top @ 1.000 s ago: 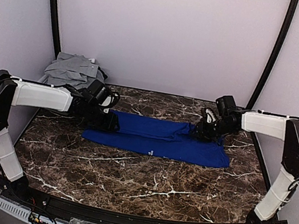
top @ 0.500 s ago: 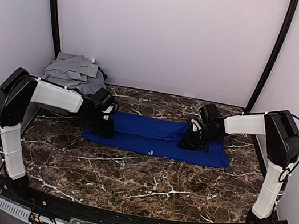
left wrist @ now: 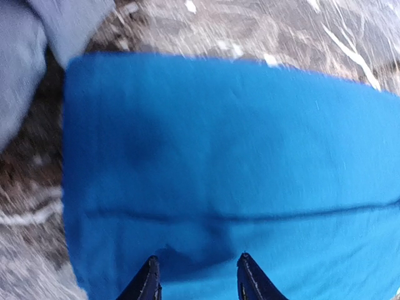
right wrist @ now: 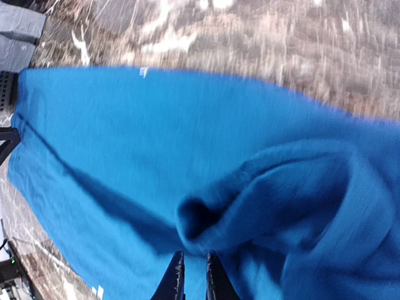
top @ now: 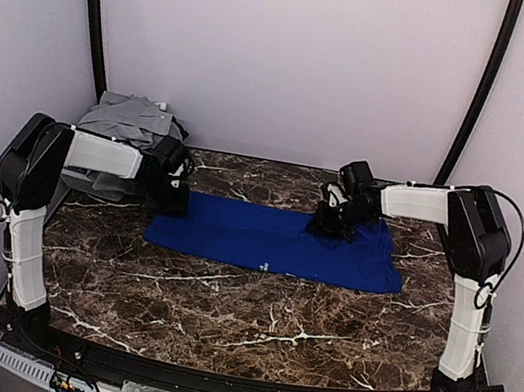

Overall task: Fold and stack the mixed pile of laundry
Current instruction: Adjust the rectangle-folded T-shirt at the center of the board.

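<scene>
Looking down on a royal-blue T-shirt (top: 274,244), laid out as one long band from left to right across the far half of the dark marbled surface (top: 221,316). Flat along most of that length, with a straight near edge and a small white mark close to it. Rumpled at the right end.

At the band's left end, the left tool (top: 170,198), low over the far corner of the cloth. Open: seen from the left wrist, fingers (left wrist: 149,278) parted, tips down at the fabric, smooth blue cloth in the gap and one long crease crosswise just ahead.

At the far edge toward the right end, the right tool (top: 331,220). Nearly closed, holding nothing: seen from the right wrist, fingertips nearly together, a raised fold just ahead of them, with a dark hollow in the bunched cloth right at the tips.

Behind the left tool, in the far left corner, a heap of laundry (top: 140,139) topped by a light-grey garment (top: 129,117), with something darker at its right side. Just beside the T-shirt's left end, well apart from the right tool. Too blurred in both wrist views for finer detail.
</scene>
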{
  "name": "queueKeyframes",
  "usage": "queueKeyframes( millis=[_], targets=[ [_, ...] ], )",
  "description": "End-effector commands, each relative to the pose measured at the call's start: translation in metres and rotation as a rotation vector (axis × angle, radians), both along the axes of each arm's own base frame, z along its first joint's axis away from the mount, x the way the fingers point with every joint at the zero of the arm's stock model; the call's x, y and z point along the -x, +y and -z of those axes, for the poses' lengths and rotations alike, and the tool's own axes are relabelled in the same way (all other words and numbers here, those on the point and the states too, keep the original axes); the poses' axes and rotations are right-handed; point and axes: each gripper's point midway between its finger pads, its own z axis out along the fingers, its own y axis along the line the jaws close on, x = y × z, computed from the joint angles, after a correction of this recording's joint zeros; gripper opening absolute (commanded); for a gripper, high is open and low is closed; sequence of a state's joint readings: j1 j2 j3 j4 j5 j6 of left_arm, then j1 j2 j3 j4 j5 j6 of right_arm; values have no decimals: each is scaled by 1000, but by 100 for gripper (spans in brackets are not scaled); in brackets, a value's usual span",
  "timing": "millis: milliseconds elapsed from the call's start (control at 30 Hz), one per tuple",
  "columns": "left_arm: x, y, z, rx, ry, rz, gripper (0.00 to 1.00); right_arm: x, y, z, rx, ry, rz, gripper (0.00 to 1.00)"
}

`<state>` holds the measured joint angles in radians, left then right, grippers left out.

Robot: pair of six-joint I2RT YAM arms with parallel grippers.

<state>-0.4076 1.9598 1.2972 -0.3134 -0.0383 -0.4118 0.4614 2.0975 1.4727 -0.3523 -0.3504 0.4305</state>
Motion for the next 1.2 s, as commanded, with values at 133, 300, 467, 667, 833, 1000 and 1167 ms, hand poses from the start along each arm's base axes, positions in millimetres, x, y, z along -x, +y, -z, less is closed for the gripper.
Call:
queueKeyframes(
  millis=[133,300,467,667,833,1000,1167],
  targets=[
    [-23,4,-20,-9,-45,-28,46,-46,-23,-33,16,-94,46,20],
    [-19,3,-31,10,-63,-14,51,-42,-60,-82,-6,-182,73,31],
    [-17,-2,-46,51,-92,11,55,-30,-87,-76,46,-156,53,31],
    [-13,-11,-52,103,-87,33,57,-6,-74,-65,22,-118,4,42],
    [-11,-18,-53,135,-81,56,58,-8,-63,-58,107,-152,-62,42],
    [-9,-29,-57,169,-84,103,59,-12,-53,-54,202,-199,-129,42],
    [-16,-56,-76,255,-135,184,62,-20,-54,-47,254,-202,-160,40]
  ],
)
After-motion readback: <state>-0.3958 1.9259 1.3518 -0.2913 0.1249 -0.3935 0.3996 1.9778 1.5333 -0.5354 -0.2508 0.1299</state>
